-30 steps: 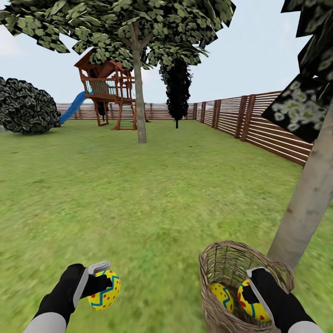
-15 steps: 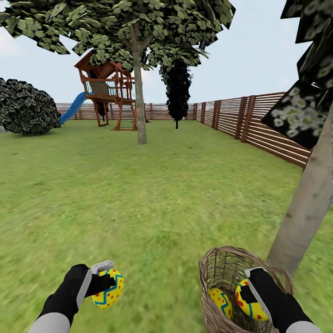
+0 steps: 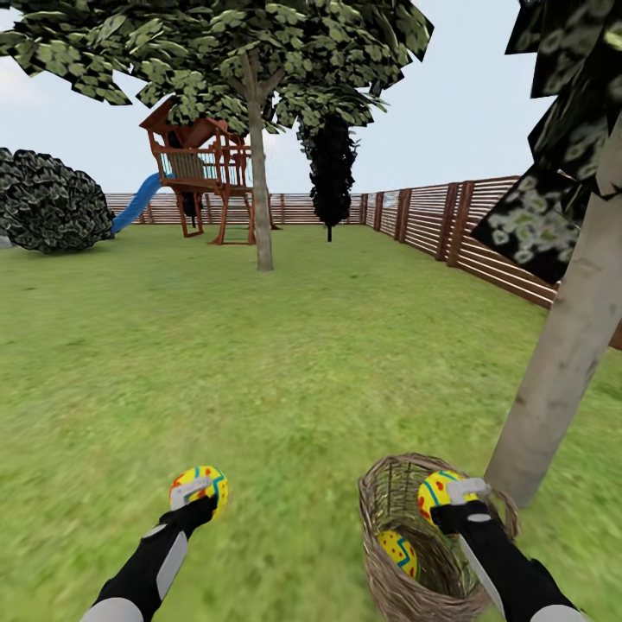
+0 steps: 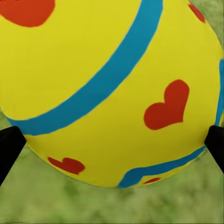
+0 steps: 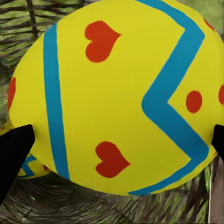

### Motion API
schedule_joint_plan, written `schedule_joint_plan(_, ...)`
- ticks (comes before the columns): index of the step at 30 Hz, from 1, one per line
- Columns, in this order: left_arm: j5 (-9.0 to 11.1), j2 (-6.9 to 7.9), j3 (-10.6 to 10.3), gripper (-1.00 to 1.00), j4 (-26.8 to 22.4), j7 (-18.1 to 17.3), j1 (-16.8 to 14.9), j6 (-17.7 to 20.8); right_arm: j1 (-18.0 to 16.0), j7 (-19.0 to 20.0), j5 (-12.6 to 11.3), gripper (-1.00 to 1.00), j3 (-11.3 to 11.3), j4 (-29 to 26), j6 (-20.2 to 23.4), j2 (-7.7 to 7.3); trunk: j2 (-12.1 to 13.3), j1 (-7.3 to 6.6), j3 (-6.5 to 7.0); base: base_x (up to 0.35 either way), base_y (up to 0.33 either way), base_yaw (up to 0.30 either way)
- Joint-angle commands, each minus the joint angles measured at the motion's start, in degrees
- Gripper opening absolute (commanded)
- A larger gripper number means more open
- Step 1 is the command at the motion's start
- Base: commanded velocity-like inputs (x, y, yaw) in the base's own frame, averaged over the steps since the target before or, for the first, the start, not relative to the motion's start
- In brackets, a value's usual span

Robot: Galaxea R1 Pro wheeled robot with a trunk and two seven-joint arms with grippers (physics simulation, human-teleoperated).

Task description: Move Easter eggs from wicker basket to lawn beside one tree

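Both tools grip eggs: left tool over lawn, right tool above wicker basket. I'd set each beside the tree, low, releasing gently.

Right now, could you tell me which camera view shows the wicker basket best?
The head view: the whole basket stands on the grass by the tree trunk, one egg inside. The right wrist view catches just woven strands behind the held egg.

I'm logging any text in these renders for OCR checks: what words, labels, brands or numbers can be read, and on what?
None: no readable text.
The left gripper's egg and the right gripper's egg carry only blue bands, red hearts and dots.
The wicker basket is unmarked.
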Motion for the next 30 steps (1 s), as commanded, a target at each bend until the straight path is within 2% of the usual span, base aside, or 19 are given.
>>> schedule_joint_plan(1, 0.6, -0.04, 0.2, -1.00, 0.2, 0.4, 0.0, -0.2, 0.0, -1.5, 0.2, -1.00, 0.4, -0.1, -1.5, 0.32, 0.4, -0.24, 0.12, 0.000, 0.000, 0.000)
schedule_joint_plan(2, 0.8, -0.13, 0.2, -1.00, 0.2, 0.5, 0.0, -2.7, 0.0, -3.0, 0.1, -1.00, 0.6, 1.9, -4.4, 0.70, 0.8, -0.46, 0.30, 0.000, 0.000, 0.000)
schedule_joint_plan(4, 0.8, -0.32, 0.4, -1.00, 0.2, 0.5, 0.0, -3.3, 0.0, -3.1, 0.0, -1.00, 0.7, 2.2, -4.6, 0.75, 1.6, -0.90, 0.66, -0.003, 0.000, 0.000)
schedule_joint_plan(24, 0.8, -0.35, 0.2, -1.00, -0.3, 0.6, 0.0, -3.3, 0.0, -3.1, 0.0, -1.00, 0.7, 2.2, -4.7, 0.85, 9.6, -5.29, 4.25, -0.322, -0.003, 0.000)
schedule_joint_plan(30, 0.8, -0.42, 0.4, -1.00, 0.0, 0.9, 0.0, -3.3, 0.0, -3.1, 0.2, -1.00, 0.7, 2.2, -4.1, 0.85, 12.0, -6.61, 5.33, -0.126, -0.063, 0.000)
